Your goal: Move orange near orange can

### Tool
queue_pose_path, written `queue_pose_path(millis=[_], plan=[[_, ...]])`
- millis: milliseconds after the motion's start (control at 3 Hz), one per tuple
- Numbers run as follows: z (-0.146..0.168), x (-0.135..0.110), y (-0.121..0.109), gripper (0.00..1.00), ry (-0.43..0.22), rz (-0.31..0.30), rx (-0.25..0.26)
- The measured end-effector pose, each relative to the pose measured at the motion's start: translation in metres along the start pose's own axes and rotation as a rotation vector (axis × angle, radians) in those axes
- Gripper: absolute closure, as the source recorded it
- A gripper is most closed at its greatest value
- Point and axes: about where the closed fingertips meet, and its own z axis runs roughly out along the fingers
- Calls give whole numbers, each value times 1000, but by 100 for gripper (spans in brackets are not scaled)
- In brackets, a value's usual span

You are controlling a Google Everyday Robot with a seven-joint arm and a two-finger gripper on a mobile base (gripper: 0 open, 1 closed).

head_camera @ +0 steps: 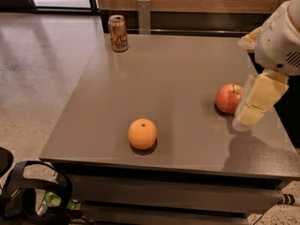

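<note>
The fingers (265, 95) are, as far as we are making out, standing apart with nothing between them, a yellow one and another on the far side of the hand. The gripper (246, 120) is hanging at the right edge of the counter (178, 69), tips pointing down and to the left, just beside the apple (228, 98). We are reading this as a reaching pose: the arm is moving in from the right side, so nothing is blocking the line from the camera to the fruit.

The orange (142, 133) is resting near the front edge of the counter, well apart from the gripper and untouched. The can (118, 33) is standing upright at the far left corner, well apart from the orange, with bare counter between the two. So we are judging the task as not yet begun, and the reach as the step in hand.

The apple is lying between the gripper and the orange's side of the counter, so we are expecting the arm to need to go over or around it rather than straight across. The orange is round and smooth, so we are expecting it to roll if a finger nudges it off centre, and a grip from above across its widest part is looking safest. The can is slim and tall, so we are thinking the orange should be set down just short of it to avoid tipping it
</note>
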Motion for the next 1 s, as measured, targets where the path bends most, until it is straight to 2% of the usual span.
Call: queue_pose_path(millis=[667,1000], plan=[[66,-43,30,0,-130,-9,-46],[105,-65,41,0,-225,-25,-108]])
